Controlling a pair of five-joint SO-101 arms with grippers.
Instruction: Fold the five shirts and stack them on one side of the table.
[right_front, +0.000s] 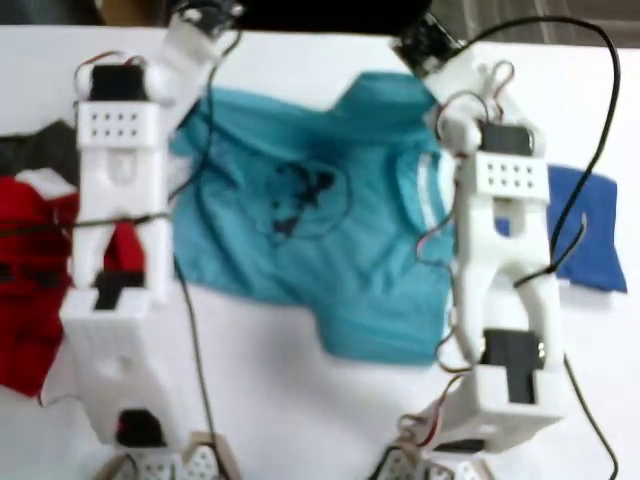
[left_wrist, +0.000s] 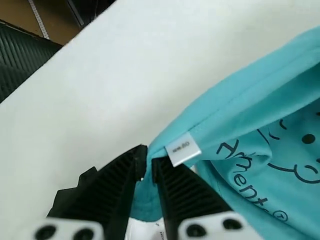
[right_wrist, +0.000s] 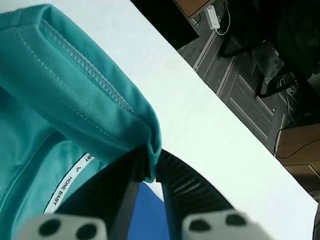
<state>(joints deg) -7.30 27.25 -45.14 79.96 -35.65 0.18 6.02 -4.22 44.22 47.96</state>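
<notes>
While in left fingers (left_wrist: 117, 187), white-tagged shirt (left_wrist: 260, 125)

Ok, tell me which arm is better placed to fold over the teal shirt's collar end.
Right, probably: the right pincer is shut on the teal shirt beside its neck label, while the left pincer grips the hem end by the side tag.
</notes>
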